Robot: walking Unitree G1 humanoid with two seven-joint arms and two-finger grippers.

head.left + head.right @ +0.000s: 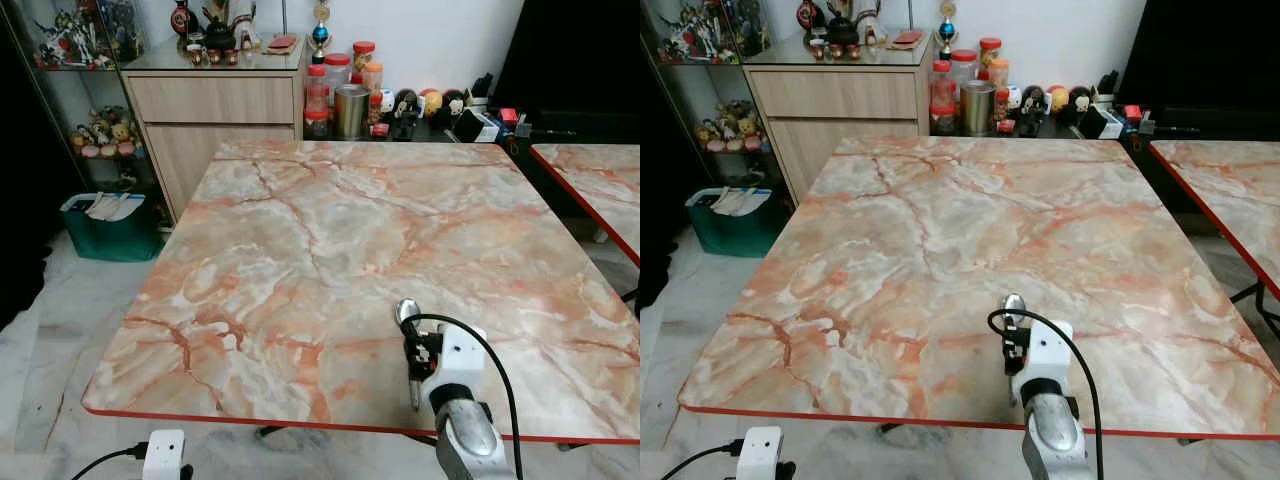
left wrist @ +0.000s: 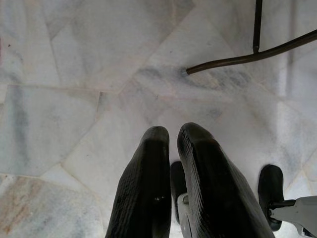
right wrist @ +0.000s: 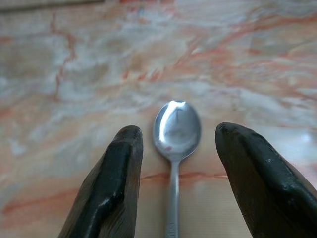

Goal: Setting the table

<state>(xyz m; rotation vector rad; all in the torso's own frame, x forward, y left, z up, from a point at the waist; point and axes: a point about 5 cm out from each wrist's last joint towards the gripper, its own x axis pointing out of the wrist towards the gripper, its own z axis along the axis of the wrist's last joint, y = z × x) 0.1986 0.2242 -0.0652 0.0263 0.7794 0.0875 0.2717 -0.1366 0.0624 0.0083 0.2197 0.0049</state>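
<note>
Straddling spoon (image 3: 176,130): right gripper (image 3: 176,148) fingers spread.

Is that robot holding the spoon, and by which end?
Nothing is held: the spoon lies on the table between the right gripper's open fingers, untouched.

Silver spoon (image 3: 176,131), orange-veined marble table (image 1: 300,230) with red edge

The spoon (image 3: 176,133) handle runs out at the frame's edge between the right gripper (image 3: 176,148) fingers, and from above the wrist covers most of it.
</note>
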